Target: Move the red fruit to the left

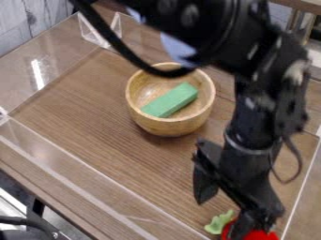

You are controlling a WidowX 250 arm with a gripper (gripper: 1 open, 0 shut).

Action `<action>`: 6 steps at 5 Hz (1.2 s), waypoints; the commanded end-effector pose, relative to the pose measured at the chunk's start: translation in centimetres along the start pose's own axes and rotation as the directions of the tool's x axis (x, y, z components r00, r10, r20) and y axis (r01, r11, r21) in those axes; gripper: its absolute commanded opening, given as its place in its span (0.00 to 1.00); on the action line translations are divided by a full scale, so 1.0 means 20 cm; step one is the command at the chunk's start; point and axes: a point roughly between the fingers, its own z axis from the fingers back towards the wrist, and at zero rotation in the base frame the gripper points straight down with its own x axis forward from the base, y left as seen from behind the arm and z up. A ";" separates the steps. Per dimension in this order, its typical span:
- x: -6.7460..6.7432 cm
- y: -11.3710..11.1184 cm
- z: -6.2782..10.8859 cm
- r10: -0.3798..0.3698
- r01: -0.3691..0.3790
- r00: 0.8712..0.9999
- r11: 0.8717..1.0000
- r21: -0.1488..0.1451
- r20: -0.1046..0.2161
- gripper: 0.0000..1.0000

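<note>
The red fruit lies at the near right corner of the wooden table, with its green leafy top pointing left; the arm hides most of it. My black gripper points straight down right above it. The jaws stand wide open, one finger to the left of the fruit and one over it. Nothing is held between them, and I cannot tell whether the fingers touch the fruit.
A wooden bowl holding a green rectangular block sits at the middle of the table. Clear plastic walls fence the table on all sides. The large dark arm reaches across the right half.
</note>
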 end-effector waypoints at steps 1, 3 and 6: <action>0.08 -0.06 -0.08 0.017 -0.016 0.998 1.000 -0.011 0.056 1.00; 0.13 -0.04 -0.15 0.080 -0.079 0.992 0.997 -0.014 0.098 0.00; 0.19 -0.04 -0.21 0.107 -0.108 0.985 0.994 -0.003 0.136 0.00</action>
